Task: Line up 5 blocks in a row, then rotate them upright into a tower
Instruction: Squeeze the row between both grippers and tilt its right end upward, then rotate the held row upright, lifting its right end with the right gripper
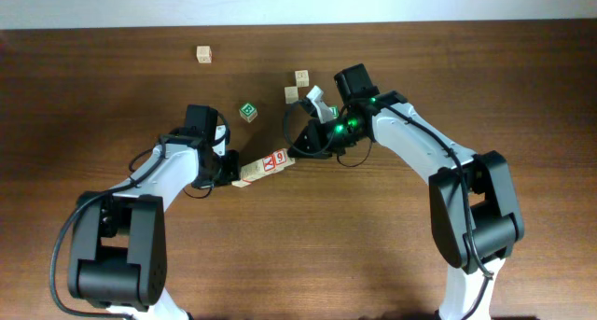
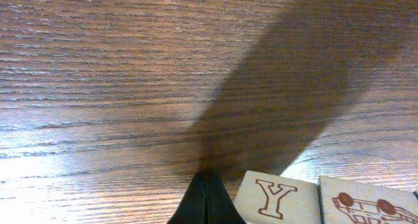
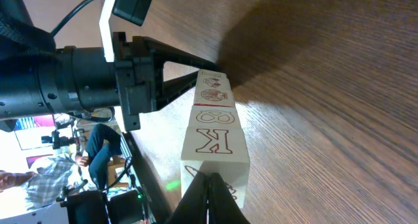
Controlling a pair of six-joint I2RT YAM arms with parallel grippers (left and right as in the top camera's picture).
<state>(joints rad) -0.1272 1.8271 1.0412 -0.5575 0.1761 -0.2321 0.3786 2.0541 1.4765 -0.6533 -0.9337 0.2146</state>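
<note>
A short slanted row of pale wooden blocks (image 1: 266, 166) is held between my two grippers, its right end raised off the table. The left gripper (image 1: 230, 175) is shut, and its tip (image 2: 208, 199) rests on the table just left of the red Y block (image 2: 277, 196). A block with a red picture (image 2: 367, 203) follows the Y block. At the row's other end the right gripper (image 1: 295, 152) is also shut. Its tip (image 3: 210, 199) touches the near side of the K block (image 3: 213, 142). Three more pale blocks (image 1: 203, 54) (image 1: 302, 77) (image 1: 292, 93) lie loose further back.
A green B cube (image 1: 247, 112) sits tilted behind the row, between the two arms. The left arm (image 3: 78, 74) fills the upper left of the right wrist view, close to the row's far end. The brown wooden table (image 1: 522, 68) runs to a pale far edge.
</note>
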